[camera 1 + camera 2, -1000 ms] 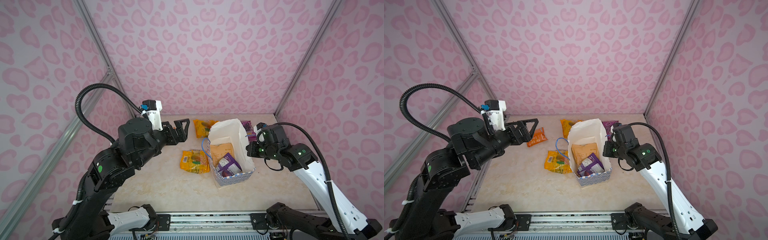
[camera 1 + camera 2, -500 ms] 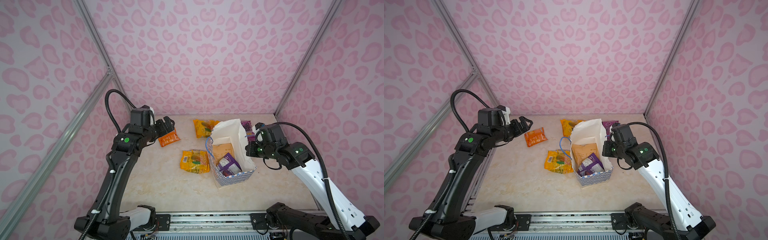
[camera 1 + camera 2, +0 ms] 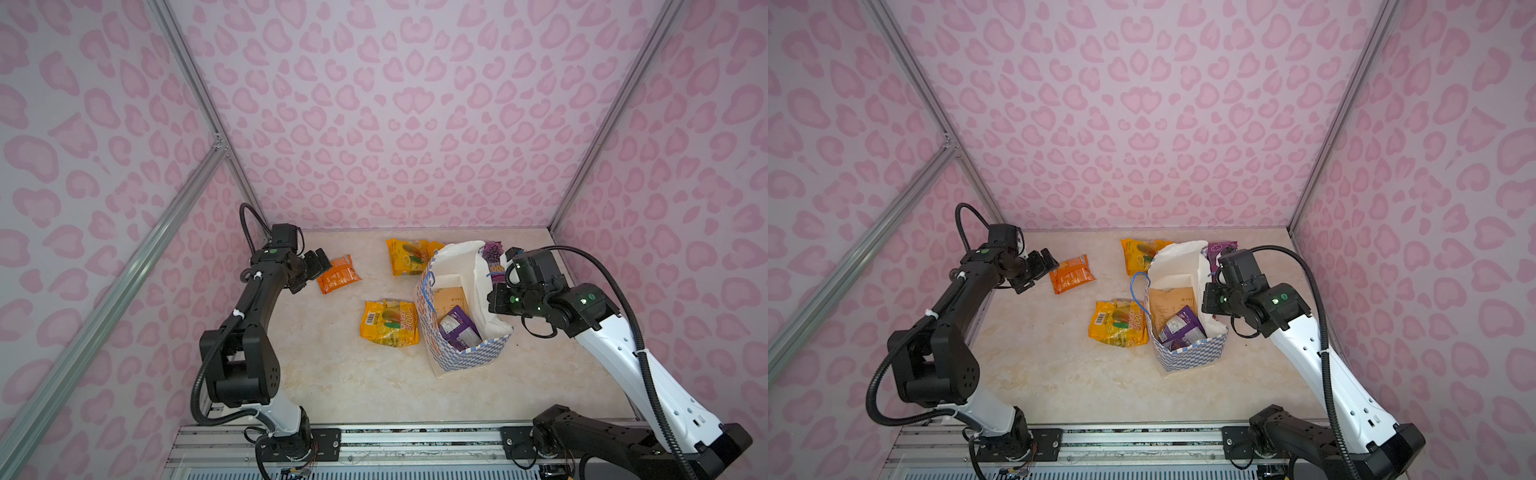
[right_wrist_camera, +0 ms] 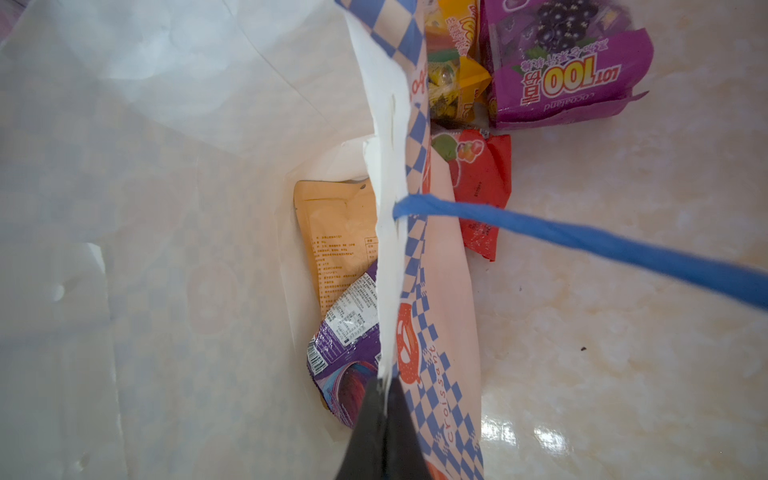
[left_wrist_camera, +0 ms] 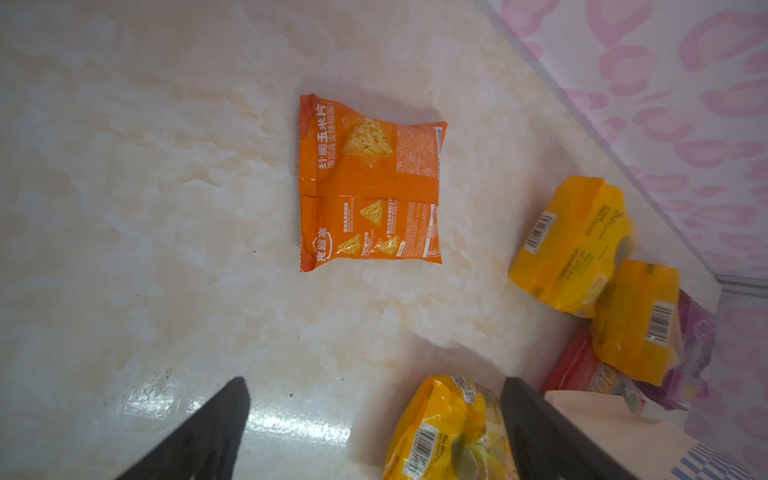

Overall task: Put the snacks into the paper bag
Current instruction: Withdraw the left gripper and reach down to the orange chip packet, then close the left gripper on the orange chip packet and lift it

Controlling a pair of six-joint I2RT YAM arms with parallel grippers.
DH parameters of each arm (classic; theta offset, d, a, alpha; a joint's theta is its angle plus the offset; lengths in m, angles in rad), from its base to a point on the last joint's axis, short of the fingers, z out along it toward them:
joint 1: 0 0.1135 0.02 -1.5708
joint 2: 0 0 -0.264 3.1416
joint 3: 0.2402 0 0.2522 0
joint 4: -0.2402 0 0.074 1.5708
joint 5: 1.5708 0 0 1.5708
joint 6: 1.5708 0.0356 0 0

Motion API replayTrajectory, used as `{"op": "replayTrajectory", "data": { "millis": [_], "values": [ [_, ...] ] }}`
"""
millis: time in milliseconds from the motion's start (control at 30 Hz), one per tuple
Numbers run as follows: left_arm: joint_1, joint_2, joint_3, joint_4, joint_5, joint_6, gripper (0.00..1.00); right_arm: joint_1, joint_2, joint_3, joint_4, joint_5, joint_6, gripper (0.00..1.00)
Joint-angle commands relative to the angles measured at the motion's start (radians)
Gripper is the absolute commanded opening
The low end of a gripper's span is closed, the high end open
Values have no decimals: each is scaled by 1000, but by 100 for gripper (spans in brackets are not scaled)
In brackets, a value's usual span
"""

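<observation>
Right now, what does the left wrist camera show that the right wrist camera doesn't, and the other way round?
Only the left wrist view: the orange corn-chip packet lying flat by itself, and the left gripper, open. Only the right wrist view: inside the paper bag, a tan packet and a purple packet; a blue cord handle; the right gripper shut on the bag's rim. Both: the bag, the red packet and the purple grape packet outside it, and the marble table.
</observation>
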Motion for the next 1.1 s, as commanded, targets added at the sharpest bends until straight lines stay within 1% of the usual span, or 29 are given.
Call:
{"op": "replayTrajectory", "data": {
  "millis": [0,100,200,367,533,667,833,933,967,1067],
  "values": [
    [1,118,67,50,-43,47,97,1,5,-10,6,7,-5,0],
    [2,266,179,13,-58,63,97,1,10,-9,8,4,-5,0],
    [2,355,235,17,-59,68,97,1,8,-9,6,5,-2,0],
    [1,455,301,10,-45,74,97,1,5,-18,4,4,3,0],
    [-6,493,311,22,-15,77,97,1,6,-21,5,5,6,0],
    [-18,500,304,27,-20,81,97,1,9,-24,12,-1,9,0],
    [-26,513,289,26,-44,76,97,1,9,-30,17,0,14,0],
    [-28,516,280,27,-68,66,100,0,9,-24,15,6,13,0],
    [-27,520,281,25,-72,62,99,-1,11,-20,14,7,14,0],
    [-30,525,279,25,-69,54,92,-1,12,-13,12,11,13,0]
  ]
}}
